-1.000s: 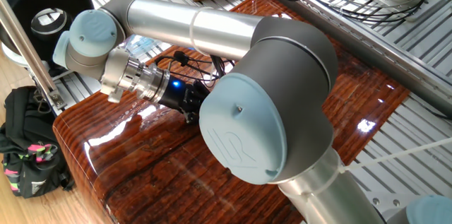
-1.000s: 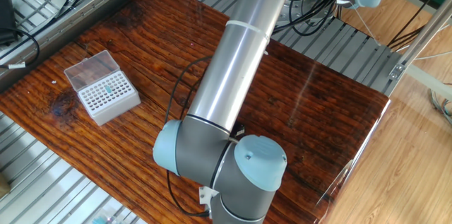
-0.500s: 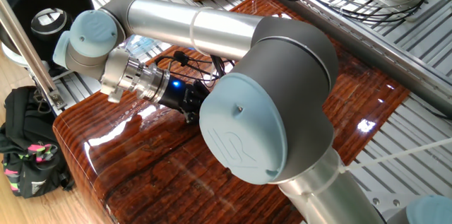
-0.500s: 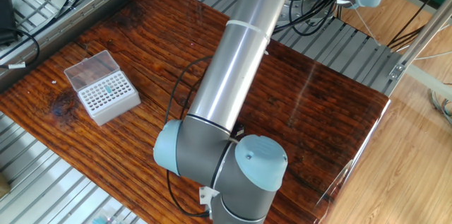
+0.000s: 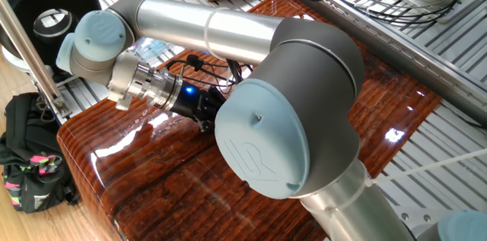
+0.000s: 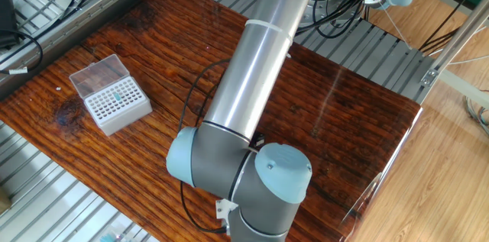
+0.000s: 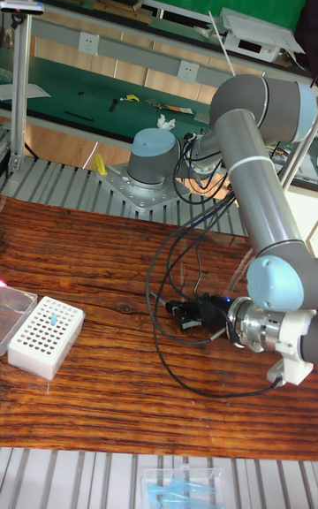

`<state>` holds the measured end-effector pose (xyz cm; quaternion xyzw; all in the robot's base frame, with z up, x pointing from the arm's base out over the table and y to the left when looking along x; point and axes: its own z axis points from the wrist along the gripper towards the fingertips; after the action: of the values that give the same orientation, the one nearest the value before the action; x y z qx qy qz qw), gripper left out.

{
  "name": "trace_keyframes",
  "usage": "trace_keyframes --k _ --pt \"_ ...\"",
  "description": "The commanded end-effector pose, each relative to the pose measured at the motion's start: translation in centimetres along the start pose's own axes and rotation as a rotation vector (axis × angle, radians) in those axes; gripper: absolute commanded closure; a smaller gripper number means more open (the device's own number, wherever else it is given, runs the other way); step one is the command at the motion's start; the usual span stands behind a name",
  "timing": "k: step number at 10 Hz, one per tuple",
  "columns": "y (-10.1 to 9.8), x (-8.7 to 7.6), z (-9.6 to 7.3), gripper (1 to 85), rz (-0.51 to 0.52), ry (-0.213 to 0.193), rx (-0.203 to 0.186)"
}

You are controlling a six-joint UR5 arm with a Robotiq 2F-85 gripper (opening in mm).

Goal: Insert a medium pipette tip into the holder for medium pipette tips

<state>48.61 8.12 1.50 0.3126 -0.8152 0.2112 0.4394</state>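
Item: gripper [image 7: 181, 312]. Black, two-fingered, mounted on a silver wrist flange, lying low and roughly level over the table [image 7: 106, 403], fingers pointing toward the holder side. Only the tall fixed view showed the fingers, small and dark; they were closed on a tip. In the two fixed views the arm's own joints hid the fingertips.

Item: medium pipette tip. No loose tip could be made out on the wood; a pale bluish one stuck out from between the fingers. Another pale blue-grey tip [image 6: 117, 98] stood in a hole of the holder.

Item: holder for medium pipette tips [image 6: 114, 105]. White block with a grid of holes on top, clear lid [image 6: 95, 74] hinged open beside it. It sat near one end of the table, well apart from the gripper, with bare wood between.

Item: cables [image 7: 190, 262]. Dark, looping from the wrist across the table toward the arm's base.

Item: clear packet of bluish tips [image 7: 184, 481]. Lay off the wood on the metal edge, near the camera.

Step in hand, as judged: the tip gripped, ahead of the carry toward the holder. Next move would call for bringing the fingers over the grid, upright above a free hole.
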Motion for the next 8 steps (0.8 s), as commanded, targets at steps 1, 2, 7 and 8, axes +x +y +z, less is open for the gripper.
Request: trace_keyframes --k 1,2,7,8 --pt "-0.4 1.3 -0.2 84.7 -0.03 -0.067 -0.018" --pt "-0.9 2.1 -0.9 84.7 -0.041 -0.116 -0.024" --pt "1.4 0.2 -5.4 84.7 0.12 -0.511 -0.144" --pt "0.9 -0.7 -5.7 84.7 0.161 -0.565 -0.123"
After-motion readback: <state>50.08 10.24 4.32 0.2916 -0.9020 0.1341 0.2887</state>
